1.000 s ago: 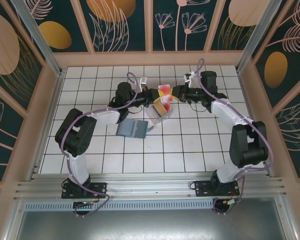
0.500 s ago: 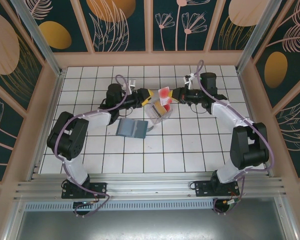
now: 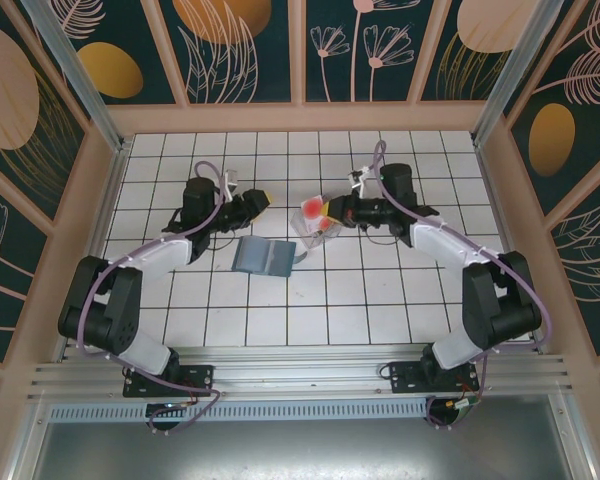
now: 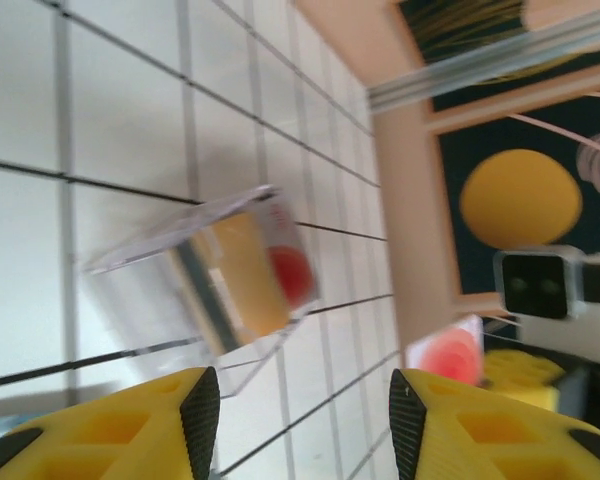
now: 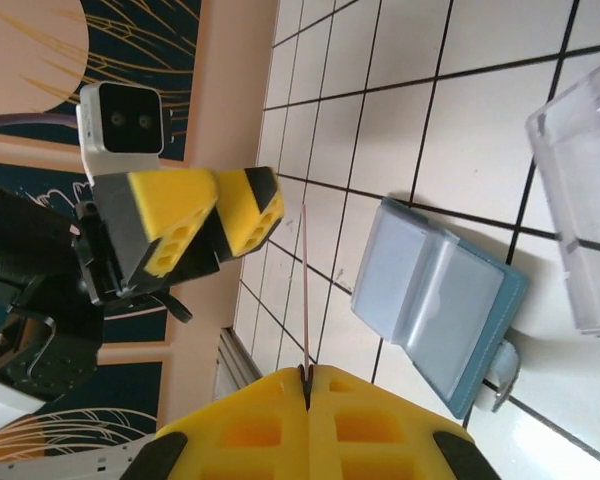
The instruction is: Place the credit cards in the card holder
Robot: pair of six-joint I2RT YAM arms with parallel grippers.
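A small, flat, rectangular teal-blue card holder (image 3: pixel 267 257) is seen lying open on the white tiled table (image 3: pixel 380 290), with a pale grey-blue inner face turned up and a teal edge showing along one side. It is placed near the middle of the table, between the two arms and nearer their bases than either gripper.

A thin, whitish plastic card (image 3: pixel 310 207) with a round red patch is gripped by the closed jaws of the right gripper (image 3: pixel 327 211). In the right wrist view it is seen edge-on, as a thin line rising from between the yellow fingers (image 5: pixel 240 425). It is held near the far end of a clear plastic tray (image 3: pixel 320 236), in which yellow-tan cards (image 4: pixel 242 272) are seen packed together, with a red patch beside them.

The tray rests just beside the right edge of the card holder, and a narrow strip of tile is seen between them. It lies roughly between the right gripper and the card holder.

The left gripper (image 3: pixel 257 200) is held just beyond and slightly to the left of the card holder. Its jaws are parted, with nothing gripped between them.
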